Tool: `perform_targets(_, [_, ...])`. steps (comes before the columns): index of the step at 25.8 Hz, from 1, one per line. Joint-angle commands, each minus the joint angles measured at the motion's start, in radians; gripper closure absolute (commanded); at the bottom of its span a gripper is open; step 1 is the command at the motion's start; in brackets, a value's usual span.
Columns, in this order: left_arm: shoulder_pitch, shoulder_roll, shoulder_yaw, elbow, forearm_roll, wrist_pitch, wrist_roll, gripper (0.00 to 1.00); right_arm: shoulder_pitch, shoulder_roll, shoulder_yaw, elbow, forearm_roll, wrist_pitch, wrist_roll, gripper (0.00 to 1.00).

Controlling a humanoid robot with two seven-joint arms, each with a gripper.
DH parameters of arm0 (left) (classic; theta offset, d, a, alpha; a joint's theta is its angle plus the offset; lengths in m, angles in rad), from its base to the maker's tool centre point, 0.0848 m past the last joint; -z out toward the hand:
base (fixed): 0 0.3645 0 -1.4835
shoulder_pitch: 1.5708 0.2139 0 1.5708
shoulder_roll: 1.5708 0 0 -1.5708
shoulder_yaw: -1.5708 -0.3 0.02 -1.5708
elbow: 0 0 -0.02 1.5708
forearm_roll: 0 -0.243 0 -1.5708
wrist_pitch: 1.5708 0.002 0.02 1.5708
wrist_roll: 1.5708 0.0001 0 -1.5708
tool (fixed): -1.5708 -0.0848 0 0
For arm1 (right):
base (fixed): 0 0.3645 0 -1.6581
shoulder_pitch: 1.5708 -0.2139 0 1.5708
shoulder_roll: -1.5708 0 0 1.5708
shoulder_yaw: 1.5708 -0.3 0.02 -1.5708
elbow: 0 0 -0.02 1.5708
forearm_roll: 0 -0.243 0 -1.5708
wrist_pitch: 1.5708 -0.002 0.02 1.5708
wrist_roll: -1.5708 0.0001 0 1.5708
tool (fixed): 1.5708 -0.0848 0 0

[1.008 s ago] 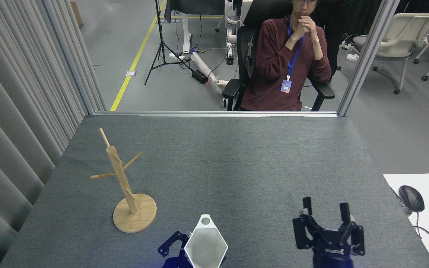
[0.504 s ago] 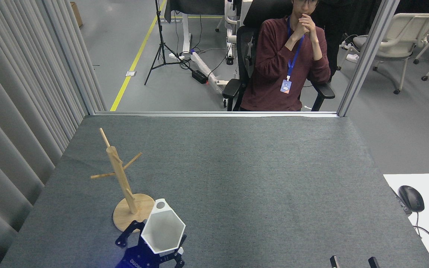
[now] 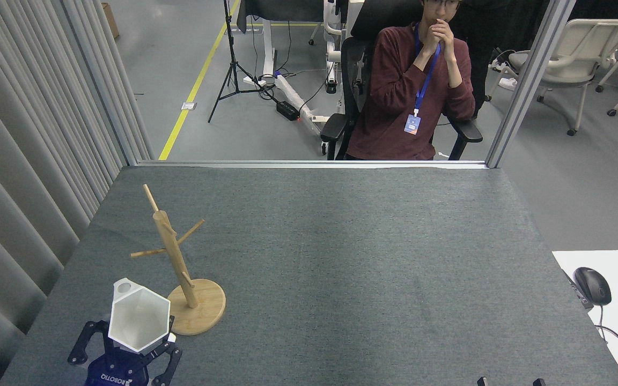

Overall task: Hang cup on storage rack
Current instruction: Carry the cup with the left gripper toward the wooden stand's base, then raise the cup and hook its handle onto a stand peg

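L claw clamped on cup, tab hole at 11 o'clock. Storage rack just beside at 2 o'clock, pegs higher. R claw barely visible; state unclear.

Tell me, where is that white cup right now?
In the head view, the cup is at the table's near left corner, held in the left gripper, just left of the storage rack and overlapping its round base.
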Motion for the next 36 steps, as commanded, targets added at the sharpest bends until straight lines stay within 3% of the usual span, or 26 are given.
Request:
perform_targets(1, [-0.063, 0.003, 0.01, 0.07, -0.052, 0.035, 0.005, 0.73, -0.003, 0.001, 0.002, 0.001, 0.001, 0.002, 0.0, 0.02])
perform_targets(13, [-0.205, 0.109, 0.01, 0.273, -0.106, 0.066, 0.043, 0.72, -0.004, 0.001, 0.001, 0.004, 0.002, 0.004, -0.001, 0.02])
perform_targets(26, [-0.258, 0.133, 0.012, 0.368, -0.107, 0.084, 0.046, 0.69, -0.006, 0.001, 0.002, 0.006, 0.002, 0.005, -0.003, 0.02])
perform_targets(36, [-0.269, 0.145, 0.009, 0.362, -0.106, 0.08, 0.048, 0.69, -0.007, 0.001, 0.001, 0.009, 0.002, 0.007, -0.005, 0.02])
